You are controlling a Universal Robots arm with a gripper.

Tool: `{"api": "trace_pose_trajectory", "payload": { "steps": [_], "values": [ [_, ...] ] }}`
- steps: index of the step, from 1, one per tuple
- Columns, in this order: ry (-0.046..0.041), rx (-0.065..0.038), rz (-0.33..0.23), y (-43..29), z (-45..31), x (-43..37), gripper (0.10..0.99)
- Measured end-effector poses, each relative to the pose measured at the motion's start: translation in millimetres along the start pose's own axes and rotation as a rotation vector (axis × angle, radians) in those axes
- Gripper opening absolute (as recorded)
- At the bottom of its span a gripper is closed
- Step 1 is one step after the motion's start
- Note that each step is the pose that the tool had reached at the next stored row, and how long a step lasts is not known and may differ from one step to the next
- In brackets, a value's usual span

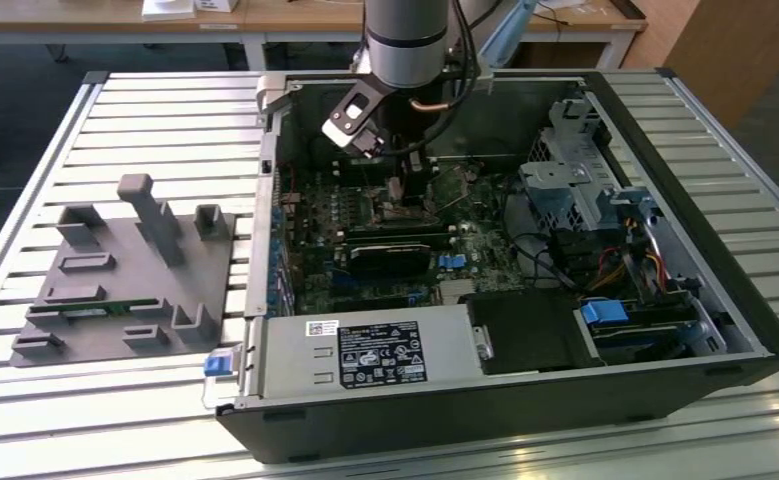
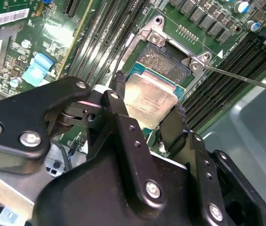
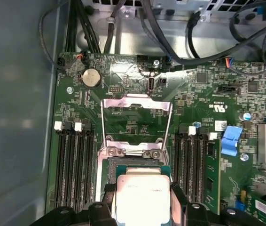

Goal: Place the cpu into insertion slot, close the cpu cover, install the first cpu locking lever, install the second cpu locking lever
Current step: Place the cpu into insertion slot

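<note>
The cpu [image 2: 149, 96], a square chip with a silvery-beige top, sits between my gripper's [image 2: 148, 101] black fingers [image 2: 119, 92], which are shut on its two opposite edges. It hangs tilted over the near part of the insertion slot [image 2: 163, 61], whose contact field shows beyond it. Whether the cpu touches the slot I cannot tell. In the first wrist view the cpu [image 3: 140, 195] lies between the fingers [image 3: 108, 193], and the cpu cover [image 3: 136, 106] stands swung open past the slot. A thin locking lever [image 2: 238, 77] sticks out sideways. My gripper [image 1: 409, 188] reaches down onto the motherboard [image 1: 362, 215].
The open computer case [image 1: 523, 400] lies on a slatted metal table [image 1: 162, 110]. Memory slots [image 3: 74, 165] flank the socket, and a drive cage [image 1: 583, 190] and cables [image 3: 170, 28] crowd the case. A grey fixture [image 1: 122, 280] stands at the exterior view's left.
</note>
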State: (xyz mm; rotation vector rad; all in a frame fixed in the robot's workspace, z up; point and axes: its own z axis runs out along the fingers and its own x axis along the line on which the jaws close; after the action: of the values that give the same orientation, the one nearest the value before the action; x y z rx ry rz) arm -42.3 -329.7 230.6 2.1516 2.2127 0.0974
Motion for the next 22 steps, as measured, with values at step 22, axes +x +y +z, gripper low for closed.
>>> {"api": "trace_pose_trajectory", "payload": {
  "steps": [22],
  "values": [
    [-0.0052,0.0,0.015,-3.5,19.6,5.4,0.541]
  ]
}}
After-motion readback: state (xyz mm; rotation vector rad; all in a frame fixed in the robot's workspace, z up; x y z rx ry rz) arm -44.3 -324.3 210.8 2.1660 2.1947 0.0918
